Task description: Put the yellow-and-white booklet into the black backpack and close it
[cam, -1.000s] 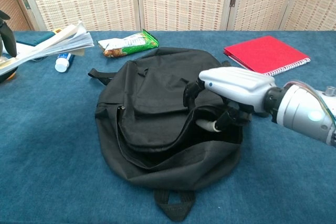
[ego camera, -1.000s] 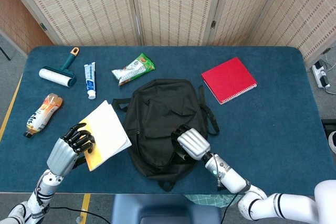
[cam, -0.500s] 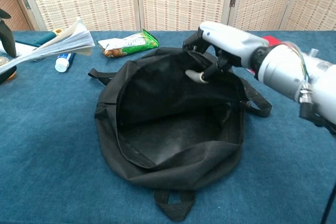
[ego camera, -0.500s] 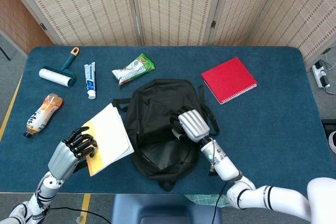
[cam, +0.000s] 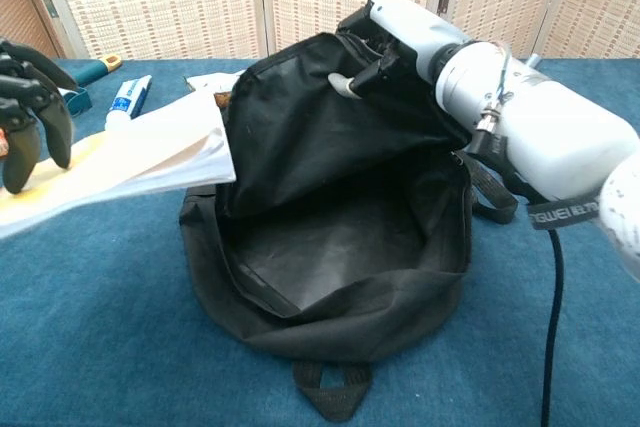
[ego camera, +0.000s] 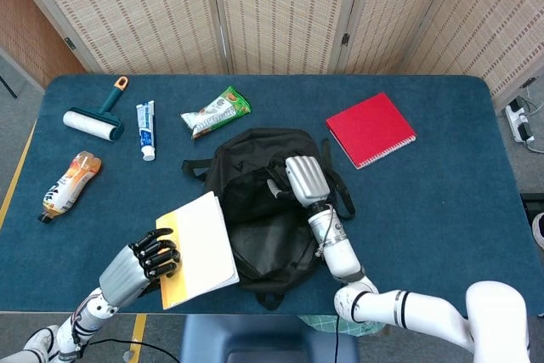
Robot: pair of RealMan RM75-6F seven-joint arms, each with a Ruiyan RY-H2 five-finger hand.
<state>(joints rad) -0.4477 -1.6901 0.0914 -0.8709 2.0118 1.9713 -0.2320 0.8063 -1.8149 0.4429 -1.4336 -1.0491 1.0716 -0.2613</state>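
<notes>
The black backpack (ego camera: 259,210) (cam: 330,267) lies in the middle of the table with its mouth wide open. My right hand (ego camera: 304,178) (cam: 385,32) grips the upper flap and holds it lifted high. My left hand (ego camera: 140,265) (cam: 25,117) holds the yellow-and-white booklet (ego camera: 200,248) (cam: 130,157) by its near-left edge. The booklet is raised and roughly level, and its far corner reaches the left rim of the bag's opening.
A red spiral notebook (ego camera: 371,129) lies at the back right. A green snack packet (ego camera: 215,112), a toothpaste tube (ego camera: 146,128), a lint roller (ego camera: 95,120) and an orange bottle (ego camera: 70,183) sit at the left and back left.
My right hand has pulled the backpack flap up and back, opening the mouth wide. My left hand has carried the booklet right, up to the opening's left rim.
</notes>
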